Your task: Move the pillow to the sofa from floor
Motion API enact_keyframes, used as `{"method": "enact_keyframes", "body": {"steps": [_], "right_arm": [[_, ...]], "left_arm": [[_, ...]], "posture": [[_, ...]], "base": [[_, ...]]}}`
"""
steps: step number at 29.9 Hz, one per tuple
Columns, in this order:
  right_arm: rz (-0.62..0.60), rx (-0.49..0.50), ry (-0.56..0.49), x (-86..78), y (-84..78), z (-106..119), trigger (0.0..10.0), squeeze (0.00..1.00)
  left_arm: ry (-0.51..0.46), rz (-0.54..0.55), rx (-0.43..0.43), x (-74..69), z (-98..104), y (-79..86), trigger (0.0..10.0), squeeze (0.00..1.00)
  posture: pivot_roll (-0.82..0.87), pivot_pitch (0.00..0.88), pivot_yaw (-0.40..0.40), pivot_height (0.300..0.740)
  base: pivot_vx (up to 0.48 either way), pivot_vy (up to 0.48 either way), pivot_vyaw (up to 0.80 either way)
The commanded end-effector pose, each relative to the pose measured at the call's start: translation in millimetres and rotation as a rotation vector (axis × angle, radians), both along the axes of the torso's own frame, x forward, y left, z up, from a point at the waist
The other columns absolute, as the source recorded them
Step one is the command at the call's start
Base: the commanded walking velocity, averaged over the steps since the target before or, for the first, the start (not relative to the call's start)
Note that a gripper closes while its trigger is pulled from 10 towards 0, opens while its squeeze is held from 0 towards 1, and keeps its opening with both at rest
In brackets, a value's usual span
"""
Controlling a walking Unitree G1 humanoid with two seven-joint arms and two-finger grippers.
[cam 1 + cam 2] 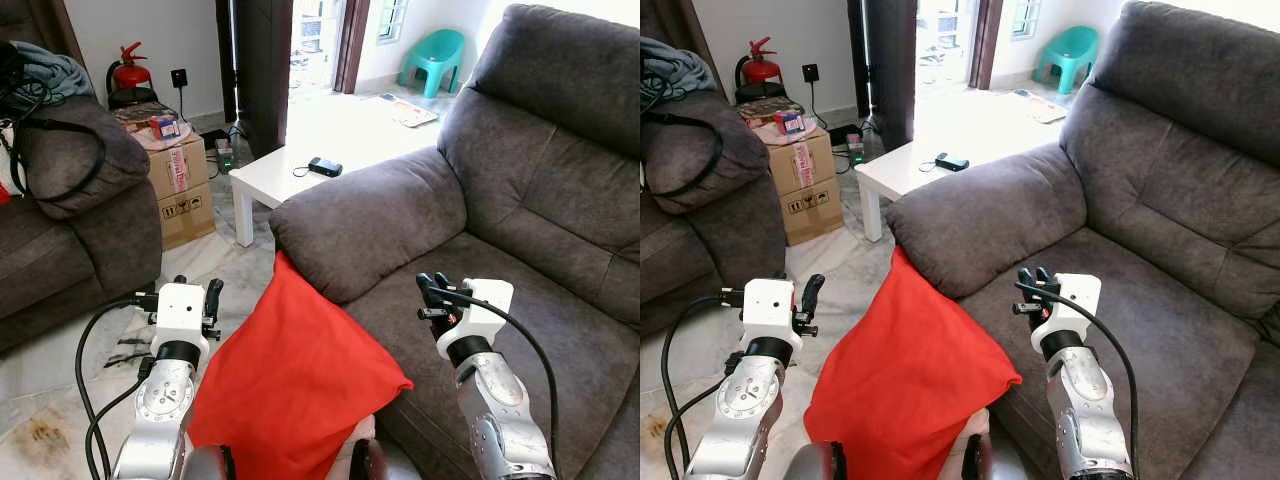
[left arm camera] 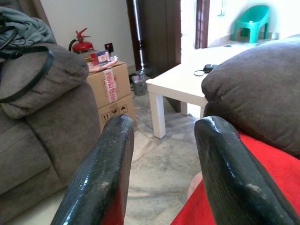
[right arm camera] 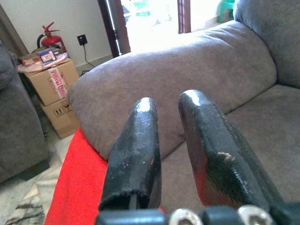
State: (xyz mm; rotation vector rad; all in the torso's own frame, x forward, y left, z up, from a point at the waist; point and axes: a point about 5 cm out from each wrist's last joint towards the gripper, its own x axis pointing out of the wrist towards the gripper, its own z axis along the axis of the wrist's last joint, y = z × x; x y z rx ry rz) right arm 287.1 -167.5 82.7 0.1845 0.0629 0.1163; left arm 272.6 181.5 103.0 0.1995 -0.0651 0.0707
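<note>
- Room: living area with a marble-patterned floor (image 1: 60, 400); a white desk (image 1: 290, 175) sits upper centre of the frame carrying a small black device (image 1: 325, 166).
- Upper left: a second grey armchair (image 1: 70, 220), a cardboard box (image 1: 180, 185) beside it, and a red fire extinguisher (image 1: 130, 70) against the wall. A teal plastic chair (image 1: 436, 58) stands at upper right.
- Sofa (image 1: 520, 230): grey, occupying the right half of the frame, padded armrest toward centre.
- Pillow (image 1: 290, 370): red, lower centre, propped against the sofa's front edge under the armrest, one corner reaching onto the seat cushion.
- Left gripper (image 1: 190, 295): lower left, raised just beside the pillow; fingers (image 2: 101, 183) spread apart, nothing between them.
- Right gripper (image 1: 432, 290): lower right, above the sofa seat; fingers (image 3: 136, 154) narrowly parted, holding nothing.
</note>
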Motion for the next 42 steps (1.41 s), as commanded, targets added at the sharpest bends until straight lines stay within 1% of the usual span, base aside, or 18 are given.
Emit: {"method": "enact_keyframes", "body": {"steps": [1,6,13,20,23,24,29,30,32,33,34,35,37,39,40,41,42], "right_arm": [[-0.01,0.002,0.009,0.7,-3.9,0,10.0,0.0],[-0.004,-0.001,0.0,2.1,-3.6,2,10.0,0.0],[-0.002,-0.005,-0.024,2.2,-3.8,5,10.0,0.0],[0.009,-0.001,-0.008,2.0,-2.6,4,10.0,0.0],[0.019,0.0,-0.014,2.9,-1.9,5,10.0,0.0],[0.017,0.001,-0.031,2.8,-2.4,7,10.0,0.0],[0.026,-0.017,-0.03,6.3,-2.5,12,10.0,0.0],[0.029,-0.033,-0.023,8.4,-2.3,13,10.0,0.0],[0.049,-0.04,-0.038,18.6,0.2,22,10.0,0.0],[0.049,-0.04,-0.038,18.6,0.2,22,10.0,0.0],[0.044,-0.074,-0.015,24.6,0.3,22,10.0,0.0],[0.041,-0.081,-0.009,26.5,0.1,22,10.0,0.0],[0.031,-0.106,0.046,37.1,0.9,18,10.0,0.0],[0.028,-0.091,0.067,46.1,2.9,17,10.0,0.0],[0.028,-0.091,0.067,46.1,2.9,17,10.0,0.0],[0.014,-0.114,0.119,56.2,4.0,15,10.0,0.0],[0.015,-0.119,0.137,61.5,5.9,15,10.0,0.0]], "left_arm": [[-0.016,0.002,0.008,0.6,3,-0.8,10.0,0.0],[-0.019,0.007,0.008,0.7,4,-0.5,10.0,0.0],[-0.019,0.005,0.009,0.5,4,-0.9,10.0,0.0],[-0.018,0.004,0.009,0.3,3,-1.1,10.0,0.0],[-0.017,0.006,0.009,0.6,4,-1.0,10.0,0.0],[-0.017,0.006,0.009,0.7,3,-1.1,10.0,0.0],[-0.018,0.006,0.008,1.6,4,-1.1,10.0,0.0],[-0.02,0.006,0.007,2.0,5,-1.0,10.0,0.0],[-0.031,0.005,0.005,3.6,9,-1.8,10.0,0.0],[-0.031,0.005,0.005,3.6,9,-1.8,10.0,0.0],[-0.033,0.004,0.006,4.0,10,-2.3,10.0,0.0],[-0.034,0.005,0.006,4.0,10,-2.5,10.0,0.0],[-0.049,0.004,0.005,5.3,15,-3.4,10.0,0.0],[-0.071,-0.007,0.025,6.6,21,-5.9,10.0,0.0],[-0.071,-0.007,0.025,6.6,21,-5.9,10.0,0.0],[-0.094,-0.021,0.046,8.2,28,-9.4,10.0,0.0],[-0.098,-0.016,0.041,8.3,29,-8.9,10.0,0.0]], "posture": [[0.04,0.0,-0.112,0.609],[0.04,0.0,-0.113,0.591],[0.04,0.0,-0.113,0.591],[0.04,0.0,-0.113,0.591],[0.04,0.0,-0.114,0.572],[0.04,0.0,-0.114,0.572],[0.04,0.0,-0.117,0.572],[0.04,0.0,-0.117,0.572],[0.04,0.0,-0.119,0.572],[0.04,0.0,-0.119,0.572],[0.04,0.0,-0.124,0.572],[0.04,0.0,-0.124,0.572],[0.04,0.0,-0.126,0.572],[0.05,0.0,-0.136,0.572],[0.05,0.0,-0.136,0.572],[0.07,0.0,-0.152,0.572],[0.07,0.0,-0.155,0.572]], "base": [[0.0,0.0,0.0],[0.0,0.0,0.0],[0.0,0.0,0.0],[0.0,0.0,0.0],[0.0,0.0,0.0],[0.0,0.0,0.0],[0.0,0.0,0.0],[0.0,0.0,0.0],[0.0,0.0,0.0],[0.0,0.0,0.0],[0.0,0.0,0.0],[0.0,0.0,0.0],[0.0,0.0,0.0],[0.0,0.0,0.0],[0.0,0.0,0.0],[0.0,0.0,0.0],[0.0,0.0,0.0]]}}
